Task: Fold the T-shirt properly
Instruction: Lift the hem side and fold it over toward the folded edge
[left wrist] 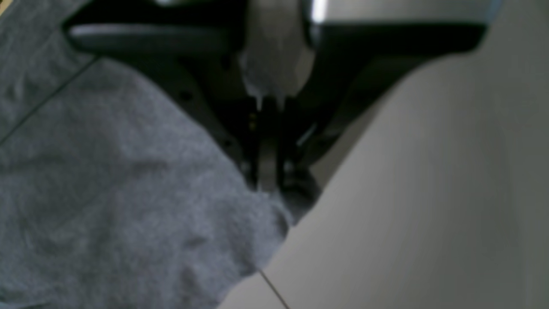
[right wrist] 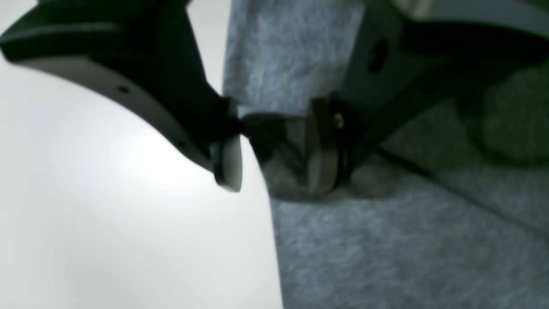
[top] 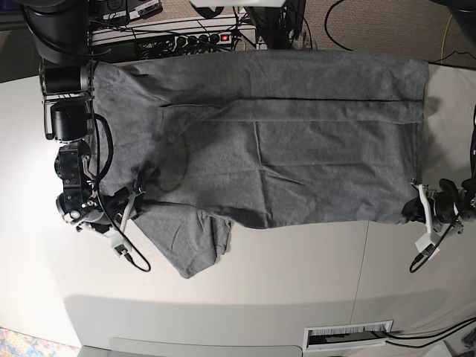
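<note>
Across the pale table, the T-shirt is lying spread out wide, its heather-grey cloth covering most of the surface from one arm to the other. One edge is running along the far side of the table, close to the power strip and the tangle of cables behind it. A long straight crease is crossing the cloth, and a sleeve is sticking out toward the near side, lying flat on the table.

At the corner of the cloth on the base view's right, the left gripper is sitting right at the shirt's edge. In the left wrist view its fingers are standing almost together with only a thin sliver between them, raised above where the bunched hem meets the bare table; the blur is hiding whether fabric is actually caught between them, so I cannot tell.

On the opposite side, the right gripper is straddling the shirt's edge. Its jaws are standing apart, one fingertip over bare white table, the other above grey cloth, with a dark shadowed fold of fabric lying in the gap between them.
</note>
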